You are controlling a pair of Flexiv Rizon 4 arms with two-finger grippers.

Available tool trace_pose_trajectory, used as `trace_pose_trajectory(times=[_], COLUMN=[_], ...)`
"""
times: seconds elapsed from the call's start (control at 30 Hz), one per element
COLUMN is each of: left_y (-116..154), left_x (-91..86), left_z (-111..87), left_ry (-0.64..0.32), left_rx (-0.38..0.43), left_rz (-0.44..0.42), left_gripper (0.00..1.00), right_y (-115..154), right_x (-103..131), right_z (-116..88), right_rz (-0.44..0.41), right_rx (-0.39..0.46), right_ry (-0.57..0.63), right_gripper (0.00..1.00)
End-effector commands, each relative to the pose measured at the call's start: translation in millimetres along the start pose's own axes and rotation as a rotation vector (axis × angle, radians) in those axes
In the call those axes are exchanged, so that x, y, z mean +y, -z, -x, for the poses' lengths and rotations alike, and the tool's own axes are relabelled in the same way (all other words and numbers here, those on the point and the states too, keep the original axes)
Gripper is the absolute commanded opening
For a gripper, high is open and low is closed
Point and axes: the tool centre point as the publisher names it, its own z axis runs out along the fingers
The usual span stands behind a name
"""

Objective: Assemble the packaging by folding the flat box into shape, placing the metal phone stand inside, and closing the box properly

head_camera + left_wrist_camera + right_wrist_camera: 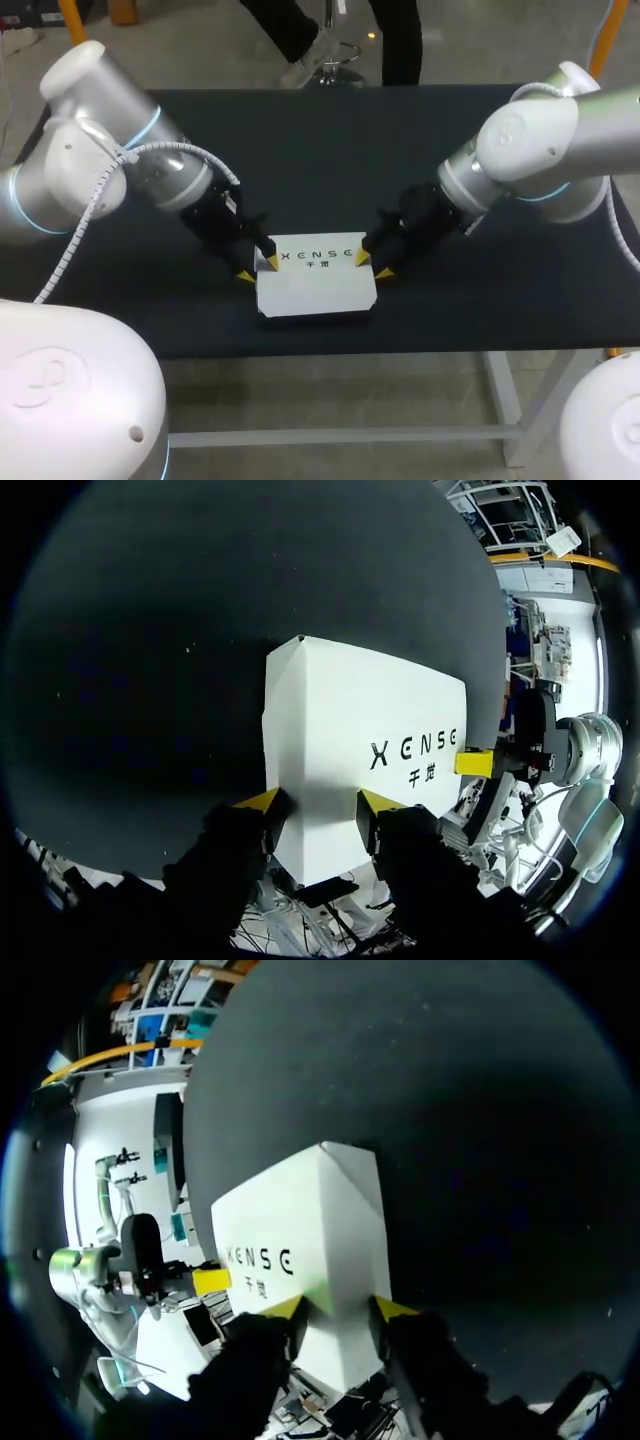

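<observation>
The box [318,285] sits folded into shape at the middle of the tabletop's [330,140] near edge, with its printed top face up and its near side close to that edge.

Your left arm comes in from the far left and slopes down across the tabletop. Its wrist is tipped forward, so the left gripper [258,269] points down at the box's far left corner. Its fingers stand apart. In the left wrist view one yellow tip [378,802] lies over the white top face and the other [262,800] sits right at the box's left edge, so that edge runs between them. You cannot tell from these views whether either tip presses on the cardboard.

Your right arm mirrors this from the far right, angled down and inward, and the right gripper [373,266] meets the box's far right corner. Its fingers are also spread. In the right wrist view one tip [290,1308] is over the top face and the other [392,1310] is at the outer side of the shaded right wall, astride the top right edge.

The two grippers face each other across the printed lettering, well apart.
</observation>
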Motion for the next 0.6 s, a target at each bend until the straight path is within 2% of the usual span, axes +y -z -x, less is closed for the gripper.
trace_pose_trajectory(times=[0.03, 0.6], left_y=[-2.2, 2.9], left_x=[-4.0, -7.5], left_z=[-9.6, -14.3], left_ry=[-0.014, 0.021], left_rx=[-0.002, -0.016], left_rz=[0.037, 0.102], left_gripper=[0.49, 0.49], right_y=[-4.1, 1.6], right_x=[3.2, 2.9], right_z=[-6.4, -10.9], right_rz=[-0.016, -0.03], right_rx=[0.002, 0.002], right_ry=[-0.008, -0.037], right_gripper=[0.44, 0.44])
